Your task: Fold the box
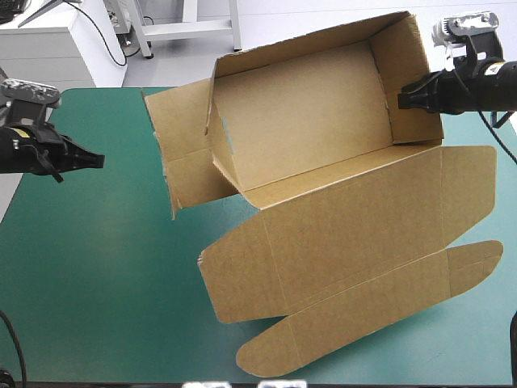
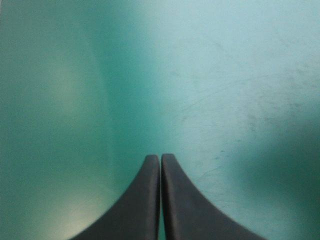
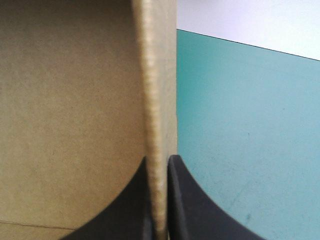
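From above, the brown board box (image 1: 323,121), a cut sheet with its tray walls raised, lies across the far right part of the table's teal-green cover (image 1: 97,283). Its flat lid (image 1: 355,234), with rounded flaps, reaches toward the near edge. The right gripper (image 1: 402,99) pinches the tray's right end wall (image 1: 412,73), seemingly to hold the tray tipped up and steady. The left end flap (image 1: 182,149) hangs outward, not yet tucked. The left gripper (image 1: 98,160) hovers well apart from it, pointing toward that flap, probably ready to push it.

In the left wrist view, the black fingers are pressed together in one arch over bare cover, holding nothing.

In the right wrist view, the fingers clamp the wall's top edge between them, with the tray's inner face on one side and cover on the other.
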